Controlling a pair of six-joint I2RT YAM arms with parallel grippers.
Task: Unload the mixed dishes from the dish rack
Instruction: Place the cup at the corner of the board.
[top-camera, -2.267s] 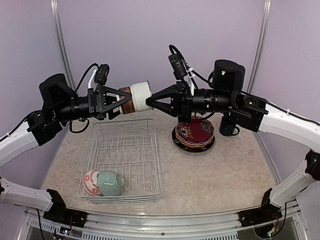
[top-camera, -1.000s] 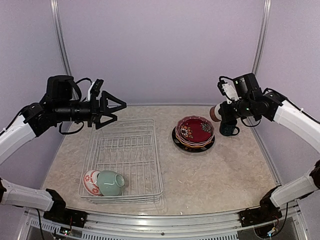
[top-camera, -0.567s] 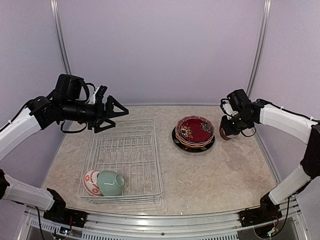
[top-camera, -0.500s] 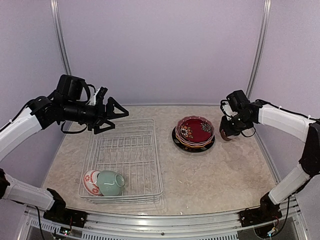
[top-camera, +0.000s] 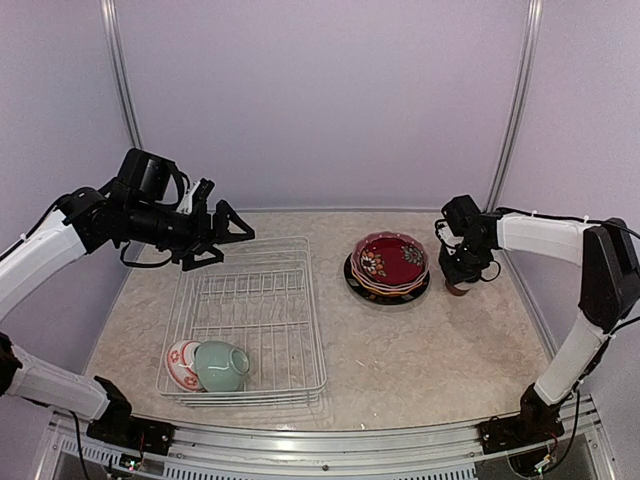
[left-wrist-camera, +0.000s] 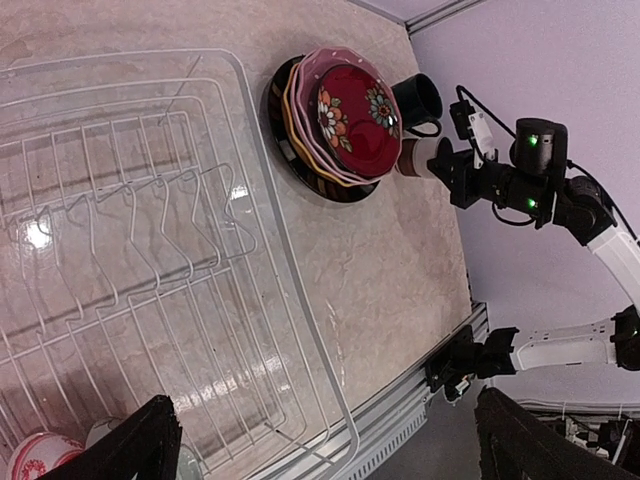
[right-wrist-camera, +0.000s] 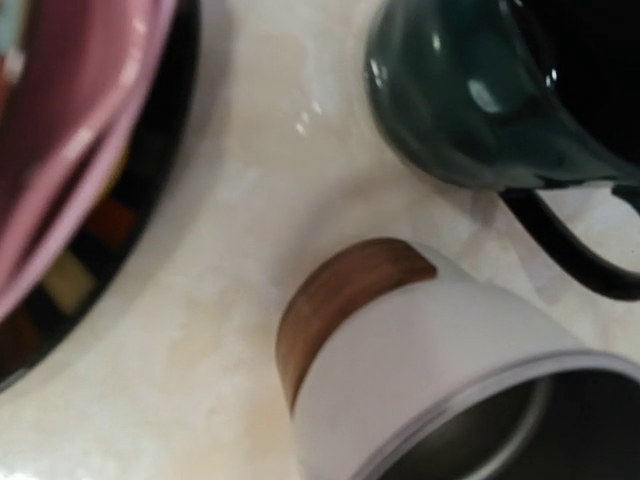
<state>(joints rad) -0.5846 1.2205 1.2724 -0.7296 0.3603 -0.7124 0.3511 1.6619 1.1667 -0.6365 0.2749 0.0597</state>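
Note:
The white wire dish rack (top-camera: 300, 330) (left-wrist-camera: 262, 205) lies left of centre. In its near-left corner rest a pale-green cup (top-camera: 222, 365) and a red-patterned white bowl (top-camera: 178, 363). A dark red floral bowl (top-camera: 390, 258) (left-wrist-camera: 350, 105) tops the plate stack (left-wrist-camera: 295, 135) (right-wrist-camera: 60, 150) at right. My right gripper (top-camera: 458, 276) is shut on the brown-white cup (top-camera: 457, 289) (left-wrist-camera: 415, 158) (right-wrist-camera: 400, 350), which is tilted low over the table beside the teal cup (left-wrist-camera: 418, 97) (right-wrist-camera: 470, 110). My left gripper (top-camera: 232, 246) (left-wrist-camera: 330, 438) hangs open and empty over the rack's far-left corner.
Lilac walls with metal corner posts (top-camera: 510, 110) close in the table's back and sides. A metal rail (top-camera: 330, 460) runs along the near edge, with the arm bases at both ends.
My right arm has swung out to the right and lowered the brown-white cup down beside the teal cup. The left gripper has tipped slightly downward toward the rack, still open.

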